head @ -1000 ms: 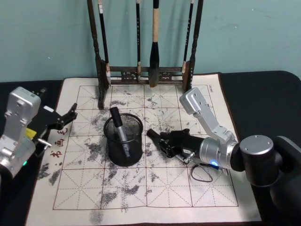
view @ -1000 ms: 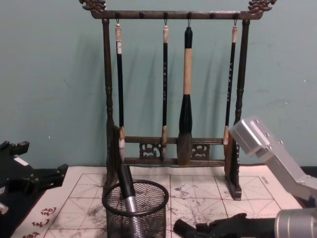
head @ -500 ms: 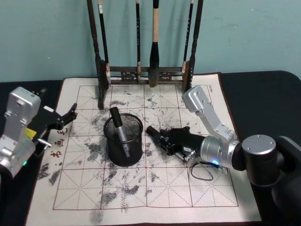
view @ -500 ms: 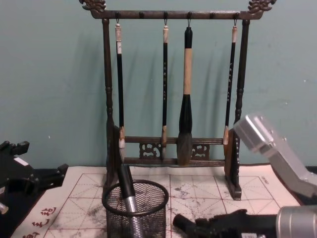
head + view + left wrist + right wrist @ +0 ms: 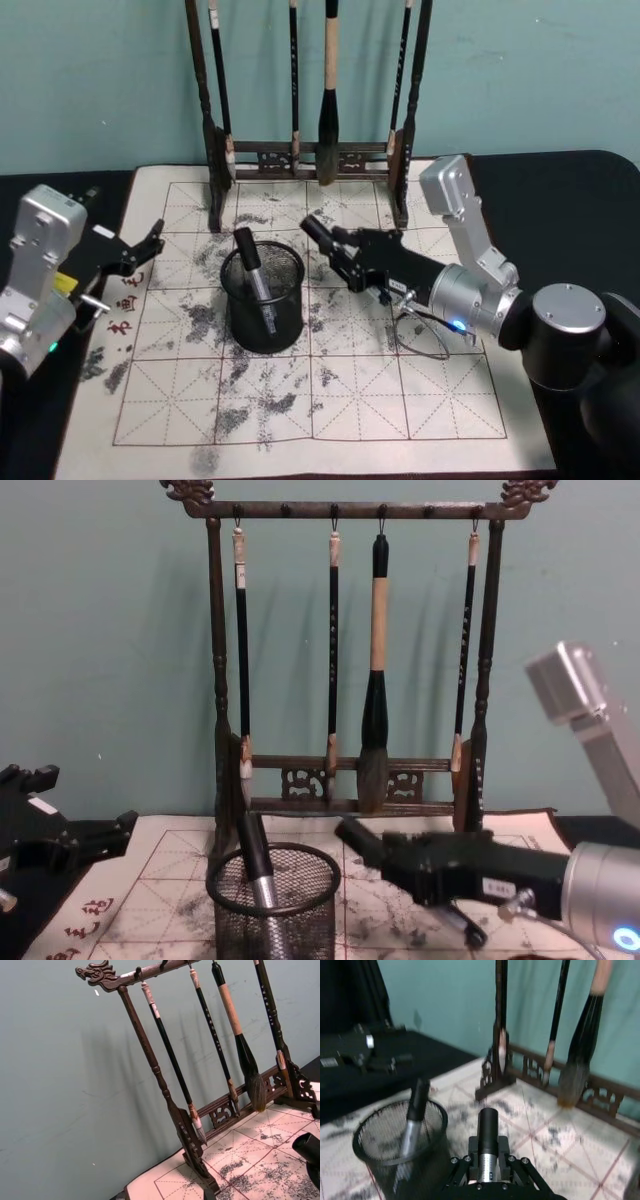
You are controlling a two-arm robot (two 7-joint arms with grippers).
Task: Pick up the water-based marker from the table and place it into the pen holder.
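The right gripper is seen just right of the pen holder, raised to about the height of its rim. Its fingers are pressed onto the water-based marker, which is pinched near its middle. The marker's black capped end is pointed up and toward the pen holder's far right edge. In the right wrist view the water-based marker is shown clamped in the right gripper, with the pen holder ahead and to one side. In the chest view the right gripper and the water-based marker are held beside the pen holder, clear of the mat.

Compared with a second ago, the right gripper has been lifted off the gridded mat, where it lay low to the right of the pen holder. It has also been swung farther back from the pen holder toward the brush rack. The marker has been carried up with it.

Another marker is leaned inside the pen holder, unchanged.

The left gripper is parked well left of the pen holder at the mat's edge. Its fingers are spread, nothing is held, and no shift is noted.
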